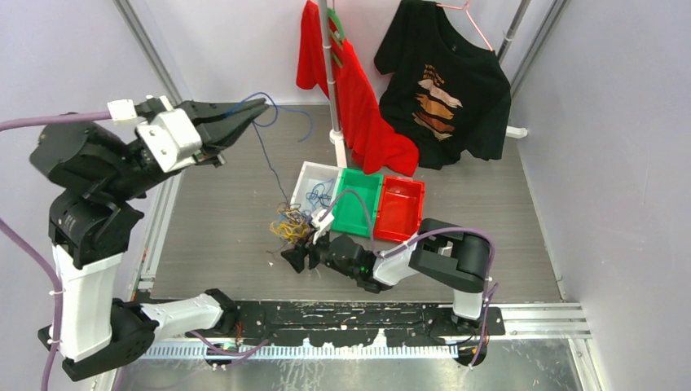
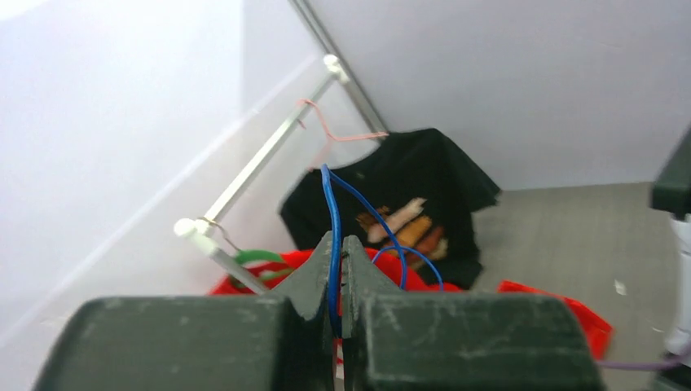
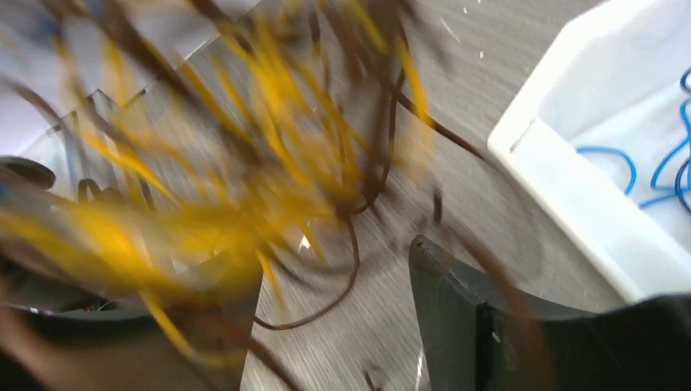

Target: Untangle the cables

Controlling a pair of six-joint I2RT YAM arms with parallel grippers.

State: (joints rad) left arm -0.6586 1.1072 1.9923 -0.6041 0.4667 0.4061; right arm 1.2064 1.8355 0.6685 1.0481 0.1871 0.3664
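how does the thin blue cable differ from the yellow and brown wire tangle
The thin blue cable is one strand, raised and pinched in the shut left gripper; the yellow and brown wire tangle is many strands hanging over the table near the open right gripper. Both are thin wires.

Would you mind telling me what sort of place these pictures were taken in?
Probably a robotics lab test cell, not a home: plain walls enclose the table, the left arm and right arm are mounted at its near edge, and staged props sit there: white bin, green bin, red bin, tangled cables.
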